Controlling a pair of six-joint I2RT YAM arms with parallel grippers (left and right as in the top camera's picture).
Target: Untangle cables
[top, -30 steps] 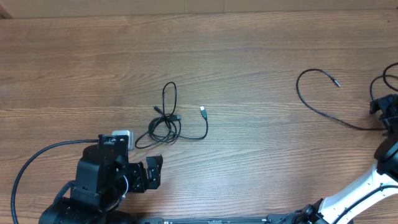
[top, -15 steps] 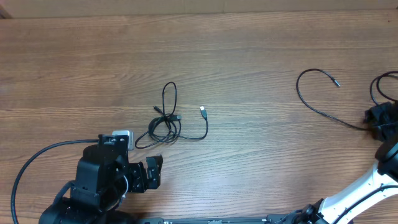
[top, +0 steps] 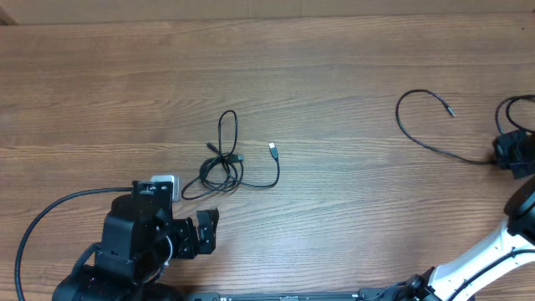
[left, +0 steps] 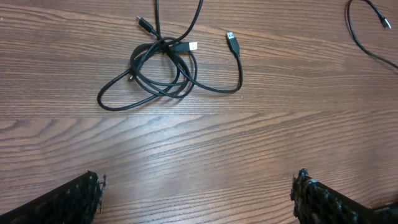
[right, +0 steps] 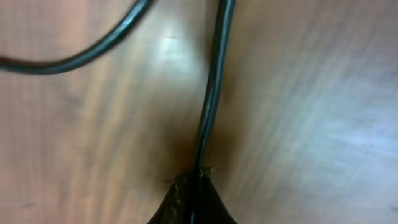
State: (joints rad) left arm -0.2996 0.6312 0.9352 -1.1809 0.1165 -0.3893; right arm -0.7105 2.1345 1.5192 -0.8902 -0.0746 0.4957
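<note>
Your right tool (right: 193,191) has just clenched on the loose cable (top: 422,140) at the counter's (top: 334,67) right edge, well apart from the knotted bundle (top: 220,167) near your released left tool (top: 203,232), so judge it ready to draw clear.

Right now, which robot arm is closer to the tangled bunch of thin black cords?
Left. The left end effector sits open close beside the tangled bunch of thin black cords; the right end effector is far away to the right, shut on a loose black cord.
</note>
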